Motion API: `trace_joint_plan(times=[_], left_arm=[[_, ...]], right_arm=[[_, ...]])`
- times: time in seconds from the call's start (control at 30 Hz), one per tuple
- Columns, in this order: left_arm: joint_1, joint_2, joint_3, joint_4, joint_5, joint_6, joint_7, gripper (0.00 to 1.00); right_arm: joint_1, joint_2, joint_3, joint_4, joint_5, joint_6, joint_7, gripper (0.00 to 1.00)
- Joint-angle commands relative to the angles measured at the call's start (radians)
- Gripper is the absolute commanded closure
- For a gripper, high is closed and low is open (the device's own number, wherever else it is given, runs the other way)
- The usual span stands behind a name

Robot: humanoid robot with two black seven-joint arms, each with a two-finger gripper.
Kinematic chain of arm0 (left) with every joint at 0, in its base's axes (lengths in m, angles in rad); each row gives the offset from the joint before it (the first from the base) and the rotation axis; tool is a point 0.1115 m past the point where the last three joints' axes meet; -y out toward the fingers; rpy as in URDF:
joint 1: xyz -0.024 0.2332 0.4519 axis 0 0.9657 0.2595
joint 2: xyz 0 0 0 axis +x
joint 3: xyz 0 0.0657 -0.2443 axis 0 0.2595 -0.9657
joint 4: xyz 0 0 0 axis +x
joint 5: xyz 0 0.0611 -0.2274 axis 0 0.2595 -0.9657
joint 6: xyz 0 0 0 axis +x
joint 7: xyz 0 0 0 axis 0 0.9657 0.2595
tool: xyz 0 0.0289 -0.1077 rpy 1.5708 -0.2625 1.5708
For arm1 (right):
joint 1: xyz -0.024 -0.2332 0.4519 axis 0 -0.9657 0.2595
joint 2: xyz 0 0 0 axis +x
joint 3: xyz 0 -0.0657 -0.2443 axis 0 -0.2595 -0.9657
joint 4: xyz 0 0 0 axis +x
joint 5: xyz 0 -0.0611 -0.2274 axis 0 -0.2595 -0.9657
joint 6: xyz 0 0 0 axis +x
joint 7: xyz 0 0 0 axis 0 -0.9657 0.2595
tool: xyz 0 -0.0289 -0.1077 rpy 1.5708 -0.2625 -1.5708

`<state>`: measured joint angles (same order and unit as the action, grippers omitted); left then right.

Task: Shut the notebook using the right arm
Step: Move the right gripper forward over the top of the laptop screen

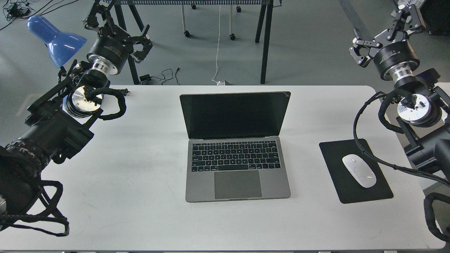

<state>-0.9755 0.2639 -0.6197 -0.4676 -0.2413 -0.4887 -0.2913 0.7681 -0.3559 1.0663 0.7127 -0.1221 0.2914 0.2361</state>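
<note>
The right gripper [381, 30] hangs raised past the far right corner of the white table [140, 182], its two black claw fingers [360, 52] spread apart and gripping nothing. Behind it the right arm [415, 105] bends at a silver joint disc, a braided cable looping from the wrist down across the table's right side and over the black mouse pad [365, 189]. Across the table, the left gripper [119, 24] is likewise lifted off the far left corner, fingers splayed and empty, the left arm [52, 130] stretching back to the near left edge.

Between them sits the notebook [237, 175], a slim grey laptop at the table's centre, lid upright and open, its screen dark, black keyboard and large trackpad facing the near edge. Neither gripper touches it; both are well apart from it.

A white mouse [358, 170] lies on the mouse pad just right of the notebook. Bare tabletop runs wide on the notebook's left and in front of it. Beyond the far edge are a blue lamp shade [56, 38], black trestle legs [265, 42] and grey floor.
</note>
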Motion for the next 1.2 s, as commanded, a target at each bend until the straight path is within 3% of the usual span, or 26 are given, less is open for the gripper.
trace_joint_plan(times=[0.0, 0.13, 0.43, 0.67, 0.83, 1.17], left_arm=[[0.000, 0.000, 0.000, -0.002, 0.017, 0.000, -0.003, 0.00], [-0.002, 0.000, -0.002, 0.000, 0.025, 0.000, -0.029, 0.00], [-0.002, 0.002, -0.005, 0.001, 0.022, 0.000, -0.031, 0.00], [0.000, 0.002, -0.005, 0.001, 0.022, 0.000, -0.032, 0.00], [0.000, 0.002, -0.003, 0.001, 0.023, 0.000, -0.032, 0.00], [0.000, 0.002, -0.003, 0.001, 0.023, 0.000, -0.031, 0.00]], right_arm=[[-0.009, 0.011, -0.009, -0.001, 0.004, 0.003, 0.003, 0.00], [-0.007, 0.021, -0.040, 0.001, 0.002, 0.005, 0.003, 0.00], [0.108, 0.011, -0.265, -0.002, -0.014, -0.004, 0.002, 0.00], [0.257, 0.038, -0.548, -0.024, -0.047, -0.052, -0.020, 0.00], [0.273, 0.106, -0.566, -0.039, -0.060, -0.055, -0.021, 0.00], [0.286, 0.294, -0.597, -0.231, -0.080, -0.074, -0.020, 0.00]])
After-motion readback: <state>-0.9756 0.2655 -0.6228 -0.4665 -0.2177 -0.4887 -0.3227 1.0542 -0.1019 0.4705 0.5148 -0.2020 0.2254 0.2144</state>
